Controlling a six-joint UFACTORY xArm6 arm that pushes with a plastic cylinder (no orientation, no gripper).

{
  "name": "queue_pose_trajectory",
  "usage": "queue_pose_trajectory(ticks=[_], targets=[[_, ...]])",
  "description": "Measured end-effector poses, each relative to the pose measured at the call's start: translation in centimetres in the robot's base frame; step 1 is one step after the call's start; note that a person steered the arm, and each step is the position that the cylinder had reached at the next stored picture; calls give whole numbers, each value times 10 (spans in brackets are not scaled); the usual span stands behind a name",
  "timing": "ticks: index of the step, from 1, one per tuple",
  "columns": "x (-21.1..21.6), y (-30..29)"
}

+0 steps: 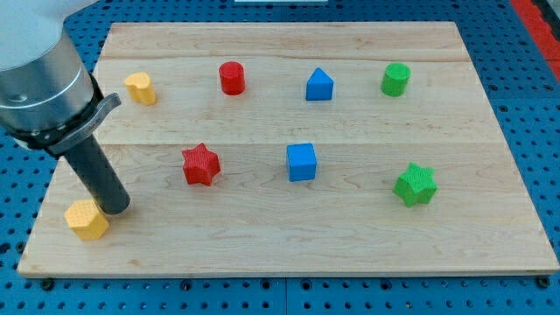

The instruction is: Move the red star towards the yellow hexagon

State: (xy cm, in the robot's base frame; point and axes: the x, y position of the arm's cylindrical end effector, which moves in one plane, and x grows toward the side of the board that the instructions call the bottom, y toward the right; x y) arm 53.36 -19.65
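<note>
The red star (200,164) lies left of the board's middle. A yellow hexagon (87,219) lies near the view's bottom left corner of the board. My tip (116,210) is just right of that hexagon, close to or touching it, and well left of and below the red star. A second yellow block (140,88) sits at the view's upper left; its shape is unclear.
A red cylinder (232,78), blue triangular block (319,85) and green cylinder (395,79) line the top. A blue cube (302,162) sits mid-board, a green star (415,185) at the right. The wooden board (289,245) rests on blue pegboard.
</note>
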Motion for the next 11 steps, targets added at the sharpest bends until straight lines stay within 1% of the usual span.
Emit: queue_pose_trajectory(ticks=[1, 2, 3, 4, 5, 6, 7, 8, 9, 10, 11], targets=[[-36, 1], [-81, 1], [-97, 39], [-84, 95], [-51, 106], [-30, 101], [-44, 116], [-37, 151], [2, 137], [13, 105], [13, 88]])
